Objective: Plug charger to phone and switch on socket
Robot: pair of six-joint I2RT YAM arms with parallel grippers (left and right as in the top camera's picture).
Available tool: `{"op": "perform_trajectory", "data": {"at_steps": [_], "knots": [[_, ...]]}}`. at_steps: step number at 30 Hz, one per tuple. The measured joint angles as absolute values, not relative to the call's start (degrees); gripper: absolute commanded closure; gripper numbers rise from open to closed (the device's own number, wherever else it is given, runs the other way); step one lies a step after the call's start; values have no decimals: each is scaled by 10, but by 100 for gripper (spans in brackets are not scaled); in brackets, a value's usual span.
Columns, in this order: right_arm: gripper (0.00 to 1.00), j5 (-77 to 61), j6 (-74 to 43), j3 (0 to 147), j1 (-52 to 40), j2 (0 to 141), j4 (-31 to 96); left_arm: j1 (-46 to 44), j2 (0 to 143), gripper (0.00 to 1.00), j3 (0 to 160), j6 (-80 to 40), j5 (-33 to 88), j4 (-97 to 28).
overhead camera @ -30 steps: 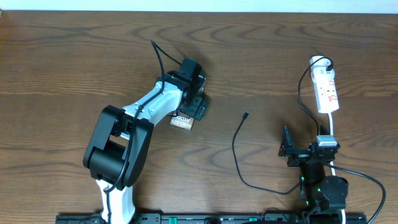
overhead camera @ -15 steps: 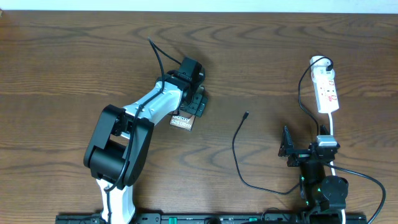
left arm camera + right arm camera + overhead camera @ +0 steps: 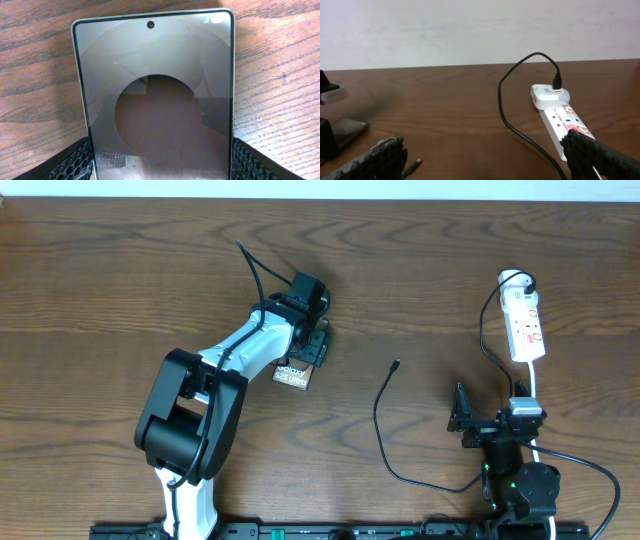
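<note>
Left end effector (image 3: 160, 150) straddles the phone (image 3: 155, 75), which lies flat on the bench (image 3: 450, 260) between its fingers, grip not determinable; right end effector (image 3: 482, 145) stands released and empty, the charger (image 3: 378, 420) ahead-left; an off-centre squeeze could skew the phone.

Open wood between the phone (image 3: 293, 374) and the charger (image 3: 378, 415) tip; the table (image 3: 120, 270) has room along its far and left bands. Left arm (image 3: 235, 360) blocks the phone from the near-left. Left gripper (image 3: 316, 348) pads (image 3: 70, 162) take both long edges; bare wood past the camera-hole end. Charger loop crosses the right gripper (image 3: 462, 420)'s way to centre. Socket (image 3: 526, 328): black lead (image 3: 484, 320) arcs along its left, white cord (image 3: 535, 385) runs off the near end, right side open.
</note>
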State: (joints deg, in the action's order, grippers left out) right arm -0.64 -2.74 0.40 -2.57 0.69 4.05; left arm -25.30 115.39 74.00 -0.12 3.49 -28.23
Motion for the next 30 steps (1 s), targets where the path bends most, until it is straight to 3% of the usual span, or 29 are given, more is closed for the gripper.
{"op": "perform_trajectory", "data": {"at_steps": [4,17,20,30], "knots": [[1,-6,-27,4,-25,7,41,-253,1154,36,740,-2,35,-283],[1,-6,-27,4,-26,7,41,-253,1153,41,742,-2,35,-295],[1,-6,-27,4,-26,7,41,-253,1152,46,742,-2,35,-299],[1,-6,-27,4,-26,7,41,-253,1143,47,736,-2,36,-315]]}}
